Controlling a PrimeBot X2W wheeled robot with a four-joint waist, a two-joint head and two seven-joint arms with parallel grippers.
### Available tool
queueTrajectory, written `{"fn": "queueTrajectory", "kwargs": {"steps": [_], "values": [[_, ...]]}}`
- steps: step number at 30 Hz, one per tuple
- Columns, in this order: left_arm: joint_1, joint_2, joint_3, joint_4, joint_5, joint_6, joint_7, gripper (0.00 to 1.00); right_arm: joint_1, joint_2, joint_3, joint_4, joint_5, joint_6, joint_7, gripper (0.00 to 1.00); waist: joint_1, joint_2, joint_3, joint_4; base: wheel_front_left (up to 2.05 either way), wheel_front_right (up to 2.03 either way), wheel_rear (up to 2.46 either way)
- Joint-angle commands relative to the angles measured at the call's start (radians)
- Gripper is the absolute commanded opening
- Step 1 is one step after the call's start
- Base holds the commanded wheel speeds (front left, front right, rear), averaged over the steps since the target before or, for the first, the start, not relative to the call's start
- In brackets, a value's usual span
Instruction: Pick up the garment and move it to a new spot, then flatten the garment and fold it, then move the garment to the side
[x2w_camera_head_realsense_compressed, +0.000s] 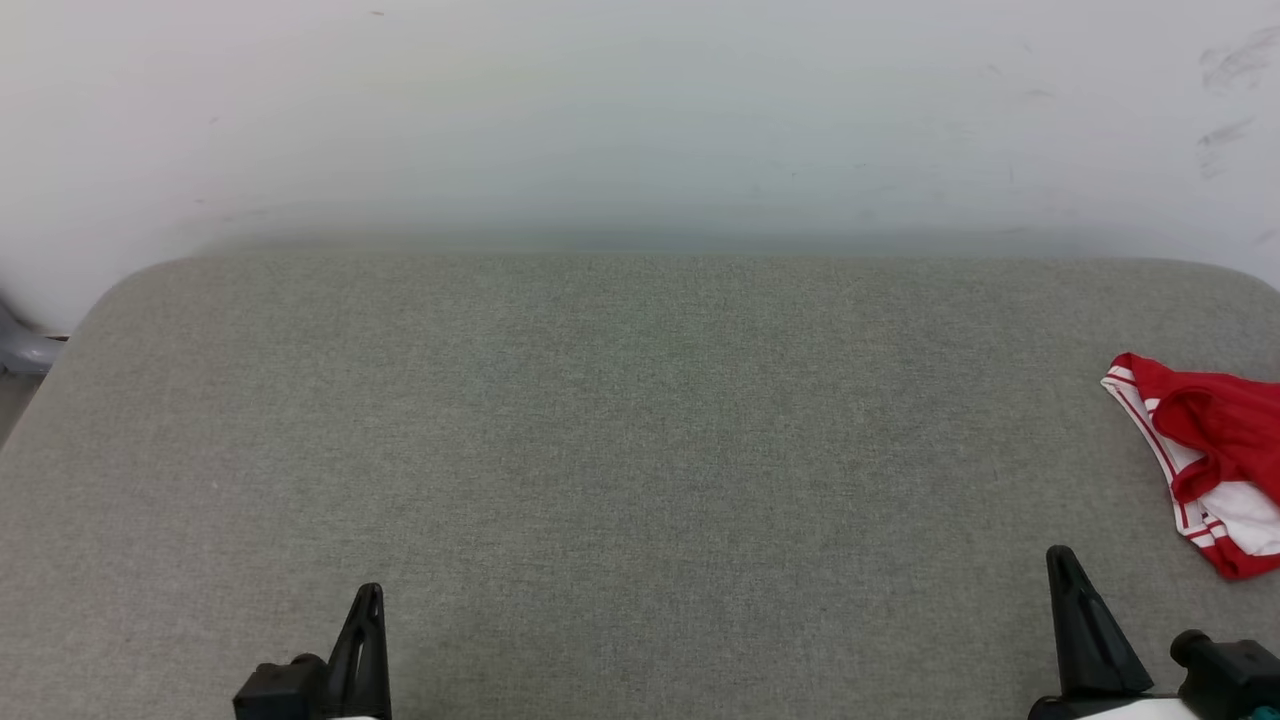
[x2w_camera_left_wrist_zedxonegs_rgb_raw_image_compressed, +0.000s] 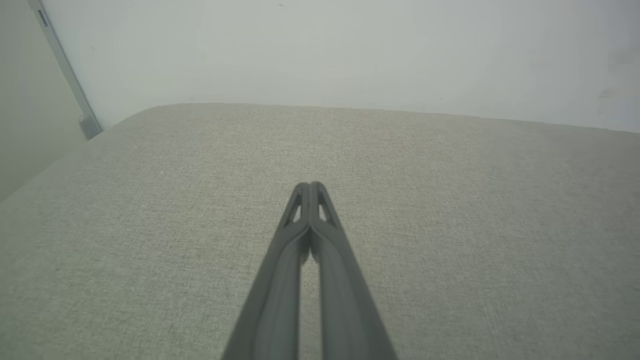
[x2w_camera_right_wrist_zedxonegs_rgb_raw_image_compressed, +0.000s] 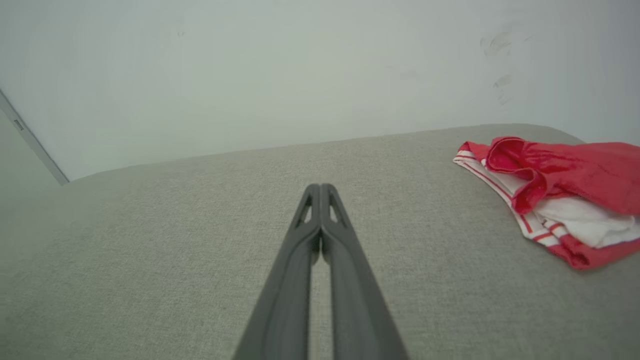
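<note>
The garment (x2w_camera_head_realsense_compressed: 1215, 455) is a crumpled red and white heap with striped trim, lying at the right edge of the grey fabric surface (x2w_camera_head_realsense_compressed: 620, 420). The right wrist view shows the garment (x2w_camera_right_wrist_zedxonegs_rgb_raw_image_compressed: 560, 195) at the right, apart from my fingers. My right gripper (x2w_camera_head_realsense_compressed: 1068, 565) stands near the front edge, a little left of and in front of the heap, shut on nothing; in its own wrist view the right gripper (x2w_camera_right_wrist_zedxonegs_rgb_raw_image_compressed: 320, 189) has its tips pressed together. At the lower left, my left gripper (x2w_camera_head_realsense_compressed: 368, 598) is likewise shut and empty, as the left gripper (x2w_camera_left_wrist_zedxonegs_rgb_raw_image_compressed: 310, 186) shows.
A white wall (x2w_camera_head_realsense_compressed: 640, 110) rises right behind the grey surface. A grey metal part (x2w_camera_head_realsense_compressed: 20, 345) shows past the surface's far left corner. The surface's corners are rounded.
</note>
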Motion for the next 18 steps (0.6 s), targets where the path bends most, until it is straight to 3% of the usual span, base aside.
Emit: {"fn": "queueTrajectory", "kwargs": {"steps": [1, 18], "values": [[-0.027, 0.001, 0.012, -0.009, -0.060, -0.009, 0.011, 0.00, -0.020, -0.005, 0.001, -0.008, 0.062, 0.000, 0.010, 0.00, 0.0000, 0.0000, 0.000, 0.000, 0.00, 0.00, 0.00], [-0.079, -0.007, 0.047, 0.021, -0.381, -0.051, 0.086, 0.00, -0.074, -0.015, 0.002, 0.029, 0.377, 0.000, 0.075, 0.00, -0.0001, 0.0000, 0.002, -0.002, 0.00, 0.00, 0.00]]}}
